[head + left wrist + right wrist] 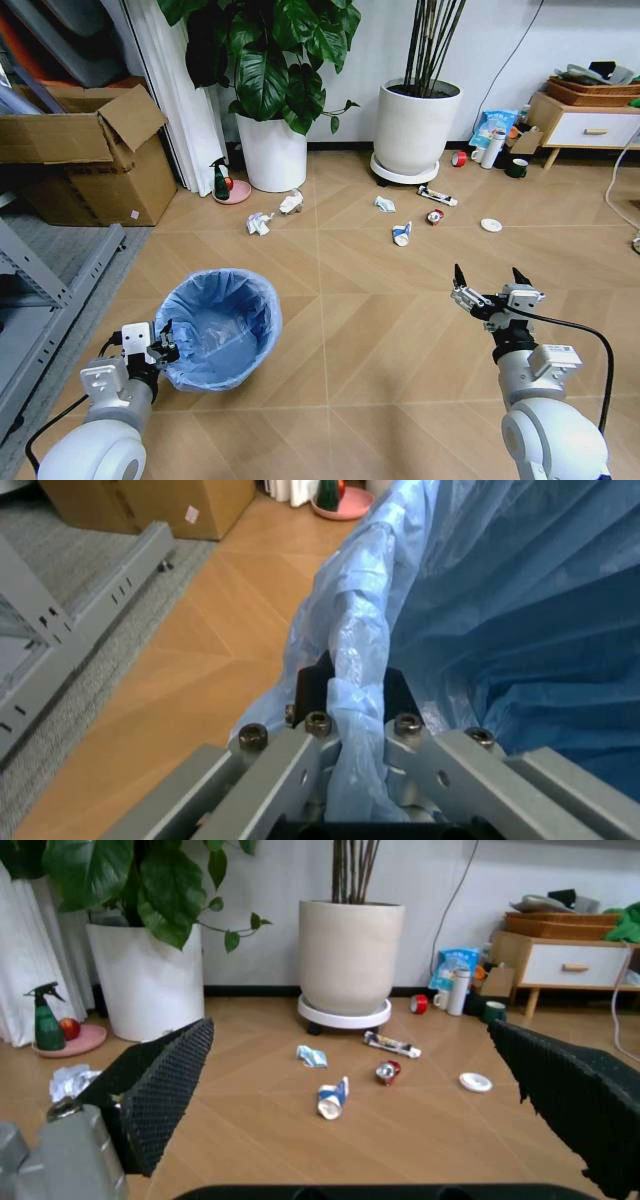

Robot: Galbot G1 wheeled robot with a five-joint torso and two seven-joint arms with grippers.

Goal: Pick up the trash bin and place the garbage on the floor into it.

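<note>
At your far left a cardboard box (85,155) and a grey shelf frame (45,275) hem in that side. Your left gripper (163,343) is clenched on the near-left rim of the bin (220,325), its blue liner pinched between the fingers (305,739) in the left wrist view. The bin hangs above the floor on the left, with bare boards between it and your right arm.

Past the bin, two paper wads (262,222) lie near the leafy plant's pot (272,152). Farther right, the rest of the garbage is scattered in front of the second pot (413,128): a blue-white wrapper (331,1099), a red crushed piece (387,1071), a tube (391,1044) and a white lid (476,1081), all apart from one another.

Your right gripper (492,282) hovers over open floor, jaws spread wide, nothing in them.
</note>
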